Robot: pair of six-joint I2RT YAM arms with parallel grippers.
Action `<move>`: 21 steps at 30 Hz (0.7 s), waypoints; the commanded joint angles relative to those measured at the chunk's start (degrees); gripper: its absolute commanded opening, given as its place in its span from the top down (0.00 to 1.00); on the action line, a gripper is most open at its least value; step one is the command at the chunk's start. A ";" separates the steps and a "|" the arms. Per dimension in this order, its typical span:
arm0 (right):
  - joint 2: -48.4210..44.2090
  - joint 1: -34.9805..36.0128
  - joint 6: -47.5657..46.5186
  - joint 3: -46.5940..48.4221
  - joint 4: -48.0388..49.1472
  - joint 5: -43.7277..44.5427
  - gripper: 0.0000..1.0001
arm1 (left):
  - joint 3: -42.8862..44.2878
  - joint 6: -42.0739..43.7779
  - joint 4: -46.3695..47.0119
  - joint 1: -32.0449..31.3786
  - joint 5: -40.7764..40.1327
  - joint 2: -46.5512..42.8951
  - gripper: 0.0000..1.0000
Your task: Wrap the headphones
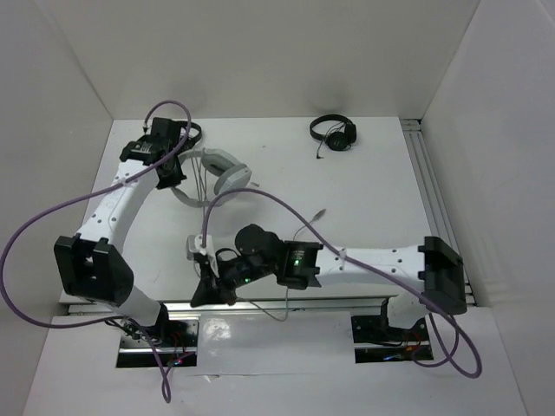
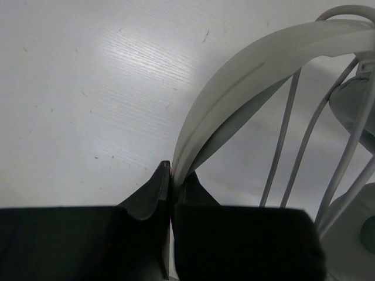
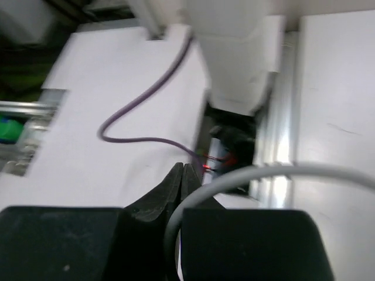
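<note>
The left gripper (image 2: 171, 182) is clamped together on the middle of the wide headband of the large white and light-grey over-ear headphones (image 1: 227, 170), at the far left of the white surface (image 1: 373, 199). The band appears light and stiff, so it makes a sound hold. The right gripper (image 3: 183, 175), near the front edge, is closed on the long thin pale cable (image 3: 275, 171), which appears limp and liable to slip. Open room lies centre and right, bounded at the far side by the small black headphones (image 1: 334, 132).

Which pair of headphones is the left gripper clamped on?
The white headphones, pinched at the headband by the left gripper. The black pair lies apart near the far wall, untouched.
</note>
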 commanded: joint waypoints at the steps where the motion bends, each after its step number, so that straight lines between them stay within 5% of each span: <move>1: -5.04 -1.05 -17.46 11.68 -28.83 15.93 1.00 | -4.39 6.06 9.21 -2.70 0.18 -7.63 1.00; 7: 2.25 -12.82 -27.87 37.09 -55.48 35.01 1.00 | -12.48 8.11 6.92 -8.49 -0.70 -12.56 1.00; 13: 3.48 -20.12 -31.31 47.32 -53.94 41.04 1.00 | -18.71 9.69 5.69 -15.36 -2.97 -15.28 1.00; 21: -1.17 -26.00 -36.76 37.68 -35.48 57.11 1.00 | -24.35 11.45 4.56 -26.59 -2.71 -23.70 1.00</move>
